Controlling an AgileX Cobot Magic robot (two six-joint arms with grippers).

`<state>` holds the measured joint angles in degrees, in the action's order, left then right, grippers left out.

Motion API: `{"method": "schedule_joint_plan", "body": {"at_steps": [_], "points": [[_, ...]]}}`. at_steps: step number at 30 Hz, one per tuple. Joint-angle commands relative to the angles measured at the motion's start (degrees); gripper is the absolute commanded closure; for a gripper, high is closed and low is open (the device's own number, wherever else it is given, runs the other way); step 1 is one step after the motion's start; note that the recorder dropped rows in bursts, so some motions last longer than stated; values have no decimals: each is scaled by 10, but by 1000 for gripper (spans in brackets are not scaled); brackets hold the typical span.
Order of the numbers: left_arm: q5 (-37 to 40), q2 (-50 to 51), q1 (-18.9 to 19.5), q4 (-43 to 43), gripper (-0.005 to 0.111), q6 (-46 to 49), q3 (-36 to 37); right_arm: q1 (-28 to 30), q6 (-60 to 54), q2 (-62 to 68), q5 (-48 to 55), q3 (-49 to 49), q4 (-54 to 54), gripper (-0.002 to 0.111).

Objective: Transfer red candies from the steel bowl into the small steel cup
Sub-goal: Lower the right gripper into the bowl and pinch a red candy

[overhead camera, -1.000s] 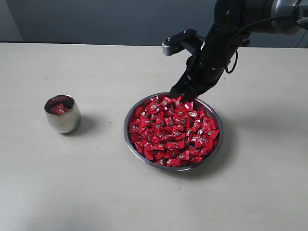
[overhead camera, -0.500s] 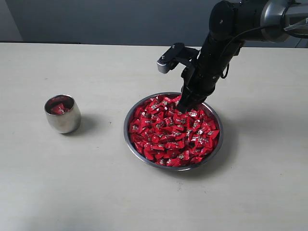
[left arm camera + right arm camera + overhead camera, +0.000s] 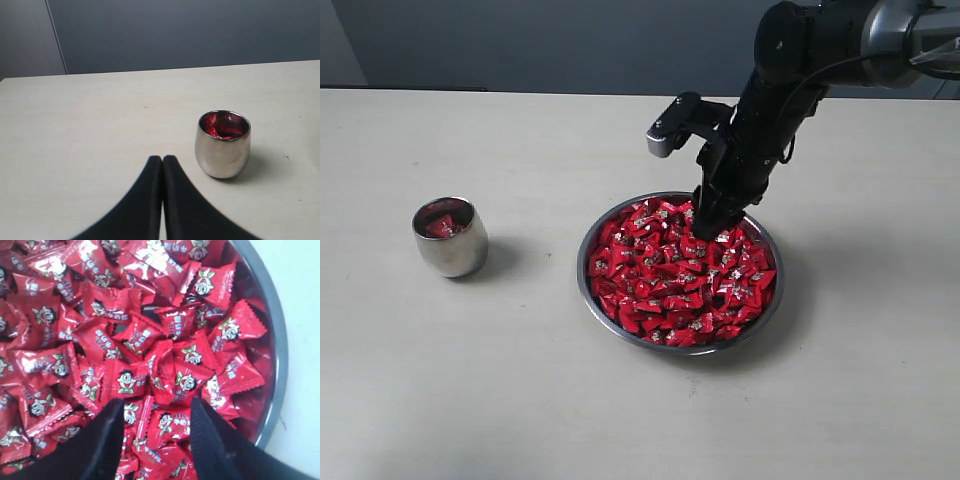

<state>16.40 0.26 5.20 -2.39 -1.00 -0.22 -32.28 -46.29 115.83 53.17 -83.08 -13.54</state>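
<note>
In the exterior view you find the steel bowl [image 3: 583, 262] a little right of the middle of the frame, on the pale table [image 3: 520, 390]. It is heaped almost to the rim with the red candies [image 3: 670, 280]. Your right gripper [image 3: 706, 224] comes down from the upper right of the frame, and its tips are at the far edge of the heap, touching the top candies or just above them. In the right wrist view its two black fingers [image 3: 102, 442] stand wide apart, with several candies lying loose in the gap between them. They squeeze none of them, so this gripper holds nothing. The small steel cup [image 3: 450, 245] stands upright at the left of the frame, well apart from the bowl, and you can see a few red candies inside it. Your left gripper [image 3: 162, 160] shows only in the left wrist view. Its fingers are pressed flat against each other with nothing between them, and the cup is well away from the tips.
</note>
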Motion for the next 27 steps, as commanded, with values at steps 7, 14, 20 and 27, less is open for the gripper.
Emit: {"method": "schedule_joint_plan", "body": {"at_steps": [7,14,20,27], "points": [[-1,-3,-4,0,106,-1,2,2,-59,15,-31,-2,3,69],[-1,-3,-4,0,106,-1,2,2,-59,46,-22,-2,0,69],[-1,-3,-4,0,106,-1,2,-20,-59,46,-28,-2,-4,69],[-1,-3,-4,0,106,-1,2,-32,-59,47,-55,-2,31,75]]}}
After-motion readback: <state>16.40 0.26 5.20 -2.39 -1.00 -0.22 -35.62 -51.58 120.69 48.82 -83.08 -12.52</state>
